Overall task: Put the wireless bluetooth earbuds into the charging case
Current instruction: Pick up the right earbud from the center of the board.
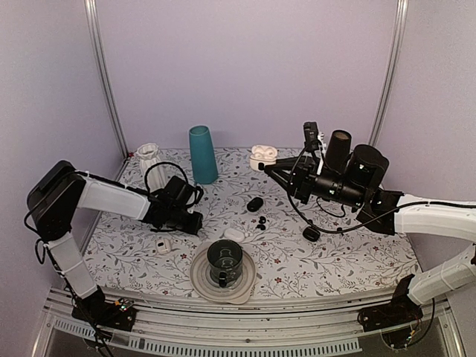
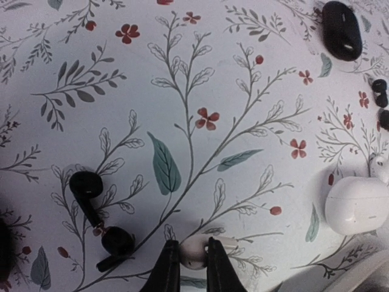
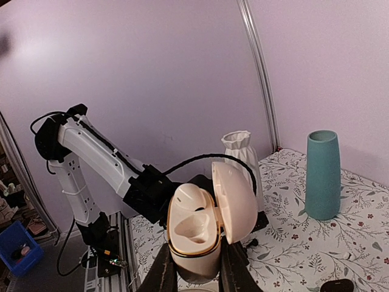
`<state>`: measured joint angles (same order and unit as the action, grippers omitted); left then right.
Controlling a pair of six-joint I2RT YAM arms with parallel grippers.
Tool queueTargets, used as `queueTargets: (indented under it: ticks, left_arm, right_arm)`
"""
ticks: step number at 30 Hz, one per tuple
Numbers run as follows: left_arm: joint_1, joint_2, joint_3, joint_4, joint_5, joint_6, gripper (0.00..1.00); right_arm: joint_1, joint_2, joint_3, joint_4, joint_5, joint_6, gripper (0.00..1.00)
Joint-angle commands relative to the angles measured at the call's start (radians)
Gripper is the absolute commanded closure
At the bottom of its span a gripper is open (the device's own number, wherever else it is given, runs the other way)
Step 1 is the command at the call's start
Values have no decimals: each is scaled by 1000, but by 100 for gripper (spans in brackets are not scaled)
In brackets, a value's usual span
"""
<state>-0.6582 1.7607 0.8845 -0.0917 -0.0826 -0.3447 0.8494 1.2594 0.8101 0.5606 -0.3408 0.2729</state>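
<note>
The right pincer [image 3: 196, 263] is pinching the open white charging case [image 3: 193, 234] and holding it up in the air near the far edge of the bench [image 1: 335, 260]. One seat inside is looking empty. Left of the middle of the bench, the left pincer [image 2: 191, 271] is squeezing a small white earbud [image 2: 196, 249]. The black earbuds [image 2: 115, 240] are lying on the bench just beside it, outside any case. The job now is probably bringing the bud to the case. Next, the bud needs lifting and slow lining up over the empty seat.

L wrist: white bud [image 2: 194, 258] half behind left hand [image 2: 190, 246] fingers, gripped or not can't tell. R wrist: open case [image 3: 193, 225] base gripped at btm.
</note>
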Motion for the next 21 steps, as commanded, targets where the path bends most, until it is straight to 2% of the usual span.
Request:
queueTargets:
  ticks: [1, 11, 21]
  left_arm:
    - [-4, -54, -8, 39, 4, 29, 91]
    - [-28, -189, -16, 83, -36, 124, 90]
    - [-92, -309, 55, 73, -69, 304, 90]
  right_arm:
    - [-8, 16, -9, 10, 24, 8, 96]
    - [-36, 83, 17, -18, 17, 39, 96]
    - [-65, 187, 87, -89, -44, 22, 96]
